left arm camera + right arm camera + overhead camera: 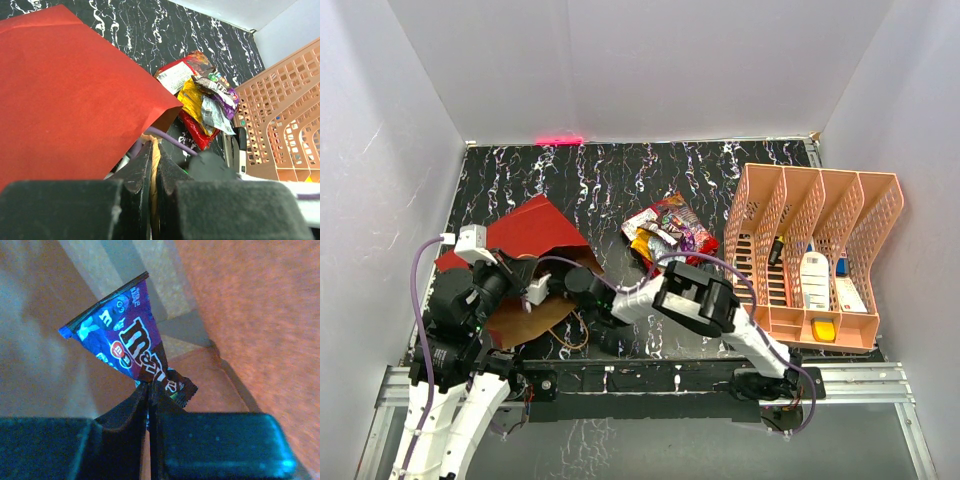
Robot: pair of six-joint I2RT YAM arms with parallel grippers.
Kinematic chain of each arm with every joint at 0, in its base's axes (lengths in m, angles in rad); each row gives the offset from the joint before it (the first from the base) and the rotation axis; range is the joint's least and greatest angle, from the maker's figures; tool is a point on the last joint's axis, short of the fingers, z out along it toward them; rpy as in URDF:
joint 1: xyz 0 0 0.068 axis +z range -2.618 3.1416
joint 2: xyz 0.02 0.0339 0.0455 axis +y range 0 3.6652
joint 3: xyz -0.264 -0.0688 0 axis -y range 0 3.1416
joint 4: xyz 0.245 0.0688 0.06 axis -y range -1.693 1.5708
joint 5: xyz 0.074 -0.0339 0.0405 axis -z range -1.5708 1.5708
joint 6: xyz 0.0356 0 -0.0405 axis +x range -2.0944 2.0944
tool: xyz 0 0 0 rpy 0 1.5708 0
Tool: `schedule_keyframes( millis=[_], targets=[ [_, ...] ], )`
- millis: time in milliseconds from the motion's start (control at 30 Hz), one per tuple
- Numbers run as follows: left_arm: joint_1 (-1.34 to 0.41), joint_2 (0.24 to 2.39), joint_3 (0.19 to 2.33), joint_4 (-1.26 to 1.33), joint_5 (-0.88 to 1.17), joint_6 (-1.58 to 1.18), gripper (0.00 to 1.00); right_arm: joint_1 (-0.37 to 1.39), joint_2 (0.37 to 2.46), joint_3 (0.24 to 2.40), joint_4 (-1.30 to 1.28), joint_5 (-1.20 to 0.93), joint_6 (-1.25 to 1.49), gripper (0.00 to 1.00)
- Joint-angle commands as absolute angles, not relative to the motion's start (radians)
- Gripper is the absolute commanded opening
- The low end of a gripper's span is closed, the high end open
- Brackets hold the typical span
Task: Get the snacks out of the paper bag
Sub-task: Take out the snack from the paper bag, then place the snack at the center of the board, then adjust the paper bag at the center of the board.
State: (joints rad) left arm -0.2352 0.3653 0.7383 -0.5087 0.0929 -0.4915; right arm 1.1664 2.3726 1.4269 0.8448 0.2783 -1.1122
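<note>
The paper bag (535, 228) lies on its side at the left, red outside (65, 90), brown kraft inside (250, 300). My left gripper (154, 145) is shut on a tan strip at the bag's mouth, its cord handle or rim. My right arm (695, 300) reaches left into the bag's opening. Inside, my right gripper (148, 385) is shut on the lower corner of a purple-blue snack packet (125, 337). Several other snacks (665, 232) lie in a heap on the black table outside the bag, red, yellow, purple and silver (205, 100).
A salmon-orange lattice file rack (820, 200) stands at the right, holding a white bottle (814, 280) and a yellow item (823, 328). Its lattice wall (280, 125) lies just right of the snack heap. White walls enclose the black marbled table (620, 180).
</note>
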Motion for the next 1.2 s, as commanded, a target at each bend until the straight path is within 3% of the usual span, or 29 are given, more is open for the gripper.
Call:
schedule_keyframes(
  millis=[0, 167, 400, 633, 767, 900, 1033, 1167],
  targets=[
    [-0.236, 0.374, 0.751, -0.498, 0.086, -0.490, 0.00, 1.233, 2.178, 1.243, 1.019, 0.325, -0.958, 0.07],
    [-0.232, 0.375, 0.751, -0.500, 0.081, -0.491, 0.00, 1.308, 1.961, 0.964, 0.996, 0.343, -0.716, 0.07],
    [-0.229, 0.374, 0.751, -0.500, 0.082, -0.492, 0.00, 1.366, 1.527, 0.626, 0.749, 0.263, -0.314, 0.07],
    [-0.227, 0.399, 0.775, -0.513, 0.081, -0.492, 0.00, 1.365, 1.119, 0.570, 0.291, 0.391, -0.101, 0.07],
    [-0.228, 0.477, 0.890, -0.510, 0.090, -0.513, 0.00, 1.364, 1.041, 0.613, 0.179, 0.640, -0.019, 0.07],
    [-0.227, 0.611, 1.076, -0.521, 0.107, -0.479, 0.00, 1.353, 1.048, 0.628, 0.261, 0.808, 0.041, 0.07],
    [-0.228, 0.829, 1.330, -0.607, 0.065, -0.467, 0.00, 1.269, 1.124, 0.723, 0.235, 0.805, 0.166, 0.07],
    [-0.228, 0.947, 1.439, -0.648, 0.040, -0.468, 0.00, 1.186, 1.145, 0.802, 0.140, 0.766, 0.190, 0.07]
  ],
)
